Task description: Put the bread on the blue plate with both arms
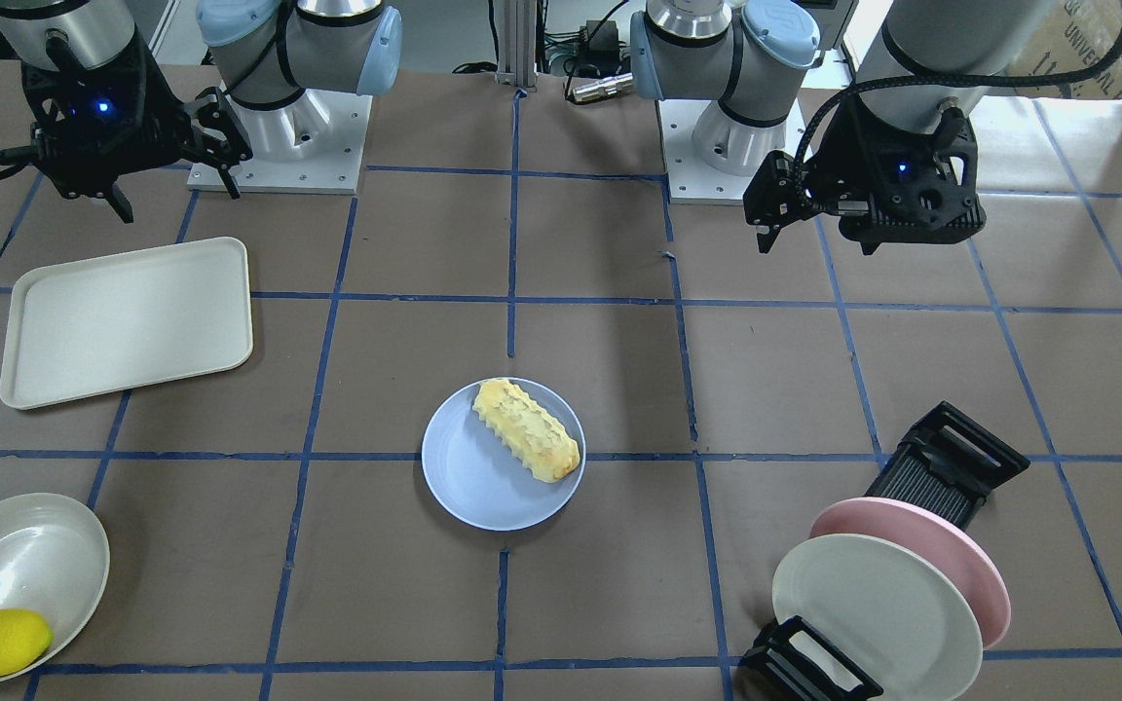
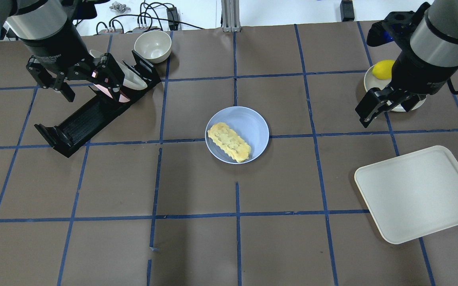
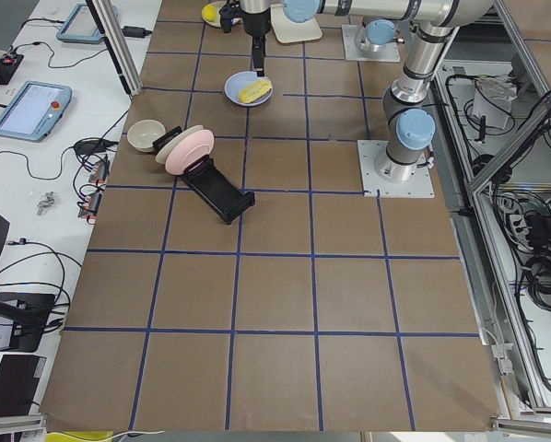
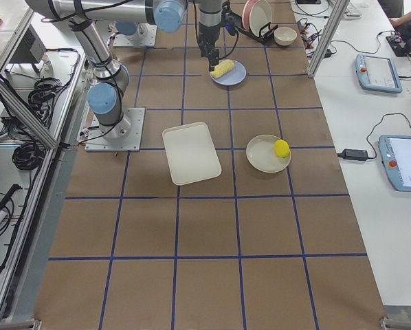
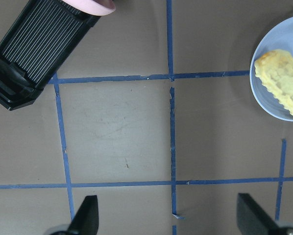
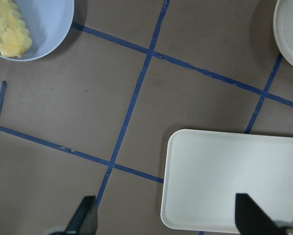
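The left pincer (image 5: 168,218) is hanging raised over the brown, blue-taped table (image 2: 197,246), its two fingers standing wide apart and holding nothing. Near it, off to one side, a black dish rack (image 2: 82,123) is lying on the table. A pink plate (image 1: 951,545) and a cream-white plate (image 1: 863,613) are standing on edge at one end of the rack. Beyond the rack from the pincer, a small cream bowl (image 2: 152,45) is sitting near the table's far edge.

The right pincer (image 6: 166,218) is also hanging above the table, spread wide and empty. Through its wrist camera, a cream-white rectangular tray (image 6: 234,181) is showing just under one fingertip. The rim of a shallow cream bowl (image 1: 16,555) is peeking in at the far corner on that same side. That bowl is carrying a smooth yellow lemon (image 2: 384,68) against its edge.

Between the two pincers, and well apart from both, the blue plate (image 2: 249,123) is resting at the middle of the table. Each wrist camera is catching only a slice of it at an upper corner of its view. The bread (image 2: 229,142) is lying flat on this plate, set diagonally and pushed toward one side, with one end reaching the rim. Neither pincer is touching bread or plate.
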Robot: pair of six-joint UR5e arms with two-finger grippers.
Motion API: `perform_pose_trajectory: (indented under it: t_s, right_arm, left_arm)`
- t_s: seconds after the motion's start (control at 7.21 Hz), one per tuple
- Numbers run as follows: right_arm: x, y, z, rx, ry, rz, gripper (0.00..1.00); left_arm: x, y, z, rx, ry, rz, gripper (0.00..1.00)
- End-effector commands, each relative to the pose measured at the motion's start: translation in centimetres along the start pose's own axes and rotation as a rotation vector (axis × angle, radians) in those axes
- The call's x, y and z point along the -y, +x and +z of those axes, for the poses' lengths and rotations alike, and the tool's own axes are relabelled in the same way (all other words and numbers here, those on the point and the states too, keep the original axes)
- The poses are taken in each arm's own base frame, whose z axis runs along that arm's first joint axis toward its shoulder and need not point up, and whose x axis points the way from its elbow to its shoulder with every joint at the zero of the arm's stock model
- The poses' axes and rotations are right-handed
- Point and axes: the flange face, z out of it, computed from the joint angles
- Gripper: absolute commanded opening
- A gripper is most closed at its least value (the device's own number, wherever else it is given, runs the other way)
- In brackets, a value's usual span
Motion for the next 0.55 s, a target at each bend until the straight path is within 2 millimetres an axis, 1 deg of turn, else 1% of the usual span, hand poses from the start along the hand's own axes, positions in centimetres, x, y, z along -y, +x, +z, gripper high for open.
perform_pose_trajectory:
  t_s: [0.0, 0.42]
  right_arm:
    - [-0.05, -0.11, -0.12, 0.01, -0.004, 0.008, 1.0]
    - [0.26, 0.0, 0.06, 0.013, -0.003, 0.008, 1.0]
  left_arm:
    - [0.01, 0.01, 0.11, -0.001, -0.002, 0.0, 1.0]
    - [0.07, 0.0, 0.11, 0.0, -0.002, 0.0, 1.0]
